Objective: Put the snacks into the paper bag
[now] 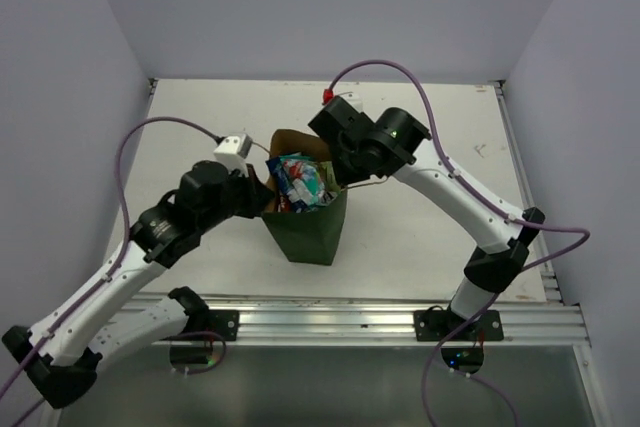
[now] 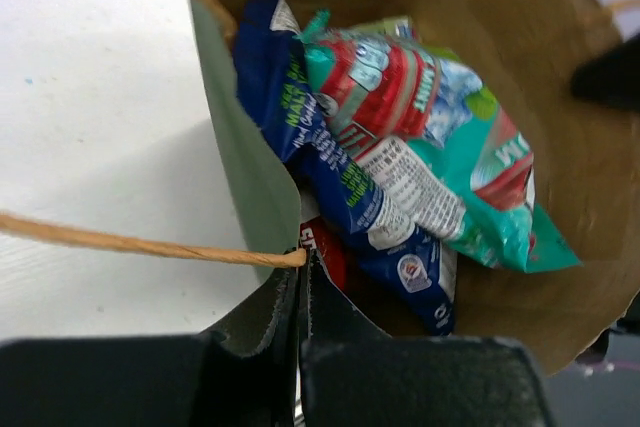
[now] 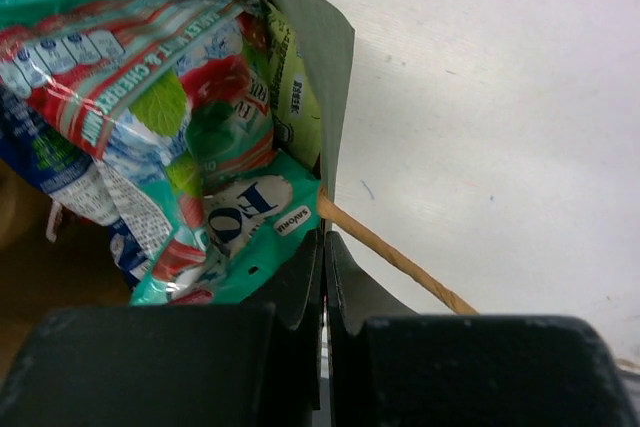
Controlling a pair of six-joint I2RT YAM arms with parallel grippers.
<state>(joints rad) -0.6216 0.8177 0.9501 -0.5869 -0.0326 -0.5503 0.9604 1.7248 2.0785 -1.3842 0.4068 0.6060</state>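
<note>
Black fingers of the left tool fill the bottom of its wrist view. They are pressed together on the rim of the bag, right where a tan handle is rooted. The right tool is likewise pinched flat on the opposite rim, beside that side's handle. A corner of the Fox's packet touches its fingers; whether that corner is caught too, I cannot tell.

Just past the fingers lie the snacks, all inside the bag. The Fox's packet is on top, a blue packet slants under it against the left wall, and a sliver of a red packet shows beneath. Beyond them is brown kraft lining, then the white counter.

By its looks the bag is thin paper: light, easily creased, and likely to tip or tear if pulled unevenly. The rim near the handle roots seems the sound place to hold it, from both sides at once. The packets look light, slick and crinkly, best taken by a sealed edge.

The right wrist view best shows a pale green packet tucked against the right wall. The left wrist view best shows the red one. The top view alone shows the bag standing upright mid-counter between both arms. An orange packet shows nowhere; it may be buried.
</note>
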